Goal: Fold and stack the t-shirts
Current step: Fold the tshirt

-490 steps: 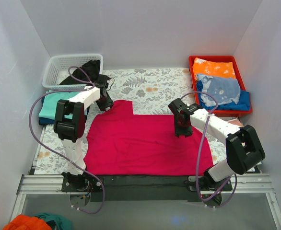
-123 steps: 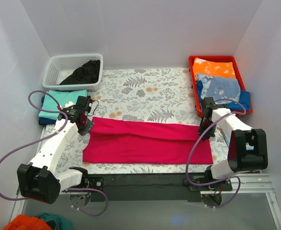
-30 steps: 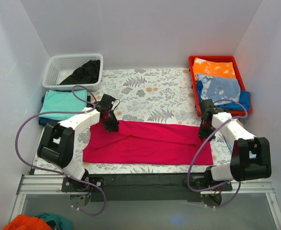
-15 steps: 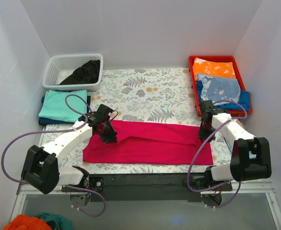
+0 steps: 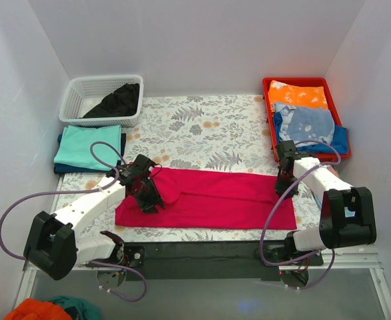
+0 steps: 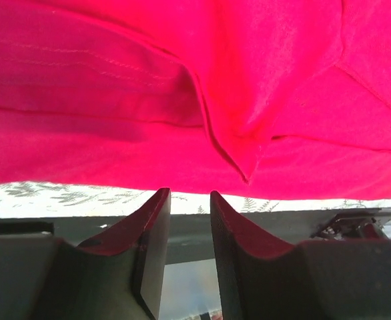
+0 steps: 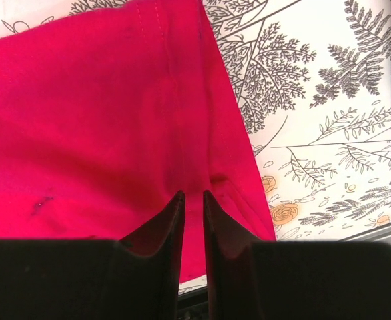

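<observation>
The crimson-red t-shirt (image 5: 215, 197) lies folded into a long band across the near part of the floral table. My left gripper (image 5: 149, 199) hangs over the band's left end. In the left wrist view its fingers (image 6: 185, 195) stand slightly apart with nothing between them, and a folded flap's point (image 6: 247, 177) lies just ahead. My right gripper (image 5: 282, 187) is on the band's right edge. In the right wrist view its fingers (image 7: 193, 195) are closed on a puckered seam of the red cloth (image 7: 102, 120). A teal t-shirt (image 5: 87, 145) lies on a dark blue one at the left.
A white basket (image 5: 82, 90) at the back left holds a black t-shirt (image 5: 119, 100). A red tray (image 5: 267, 100) at the back right holds orange and light blue clothes. A dark rail (image 5: 202, 252) runs along the near edge. Orange cloth (image 5: 39, 310) lies below it.
My left gripper has moved from the shirt's far left edge toward the near edge, and the cloth there now lies folded over. My right gripper has moved right to the right edge.
</observation>
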Tool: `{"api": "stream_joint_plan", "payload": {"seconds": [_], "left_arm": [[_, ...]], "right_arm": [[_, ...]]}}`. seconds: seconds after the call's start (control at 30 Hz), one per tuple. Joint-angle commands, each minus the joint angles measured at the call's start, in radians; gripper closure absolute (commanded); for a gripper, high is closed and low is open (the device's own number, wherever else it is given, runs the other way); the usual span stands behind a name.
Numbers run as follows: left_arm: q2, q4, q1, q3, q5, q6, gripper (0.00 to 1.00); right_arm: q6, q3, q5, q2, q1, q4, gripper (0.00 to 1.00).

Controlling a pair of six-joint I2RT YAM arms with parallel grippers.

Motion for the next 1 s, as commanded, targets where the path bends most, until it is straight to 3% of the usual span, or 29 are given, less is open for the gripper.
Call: {"api": "stream_joint_plan", "payload": {"seconds": [0.0, 0.23, 0.57, 0.73, 0.97], "left_arm": [[-0.075, -0.055, -0.005, 0.044, -0.132, -0.027, 0.71], [0.084, 0.02, -0.003, 0.161, -0.321, -0.083, 0.7], [0.386, 0.111, 0.037, 0.265, -0.366, -0.022, 0.72], [0.336, 0.072, 0.037, 0.203, -0.337, -0.034, 0.73], [0.109, 0.009, 0.03, 0.005, -0.257, -0.1, 0.73]], "right_arm": [[-0.015, -0.009, -0.021, 0.004, 0.005, 0.023, 0.78], [-0.023, -0.009, -0.029, 0.001, 0.01, 0.026, 0.79], [-0.028, -0.033, -0.038, -0.044, 0.01, 0.02, 0.79], [-0.023, -0.047, -0.041, -0.064, 0.01, 0.02, 0.79], [-0.022, -0.047, -0.041, -0.056, 0.011, 0.022, 0.79]]}}
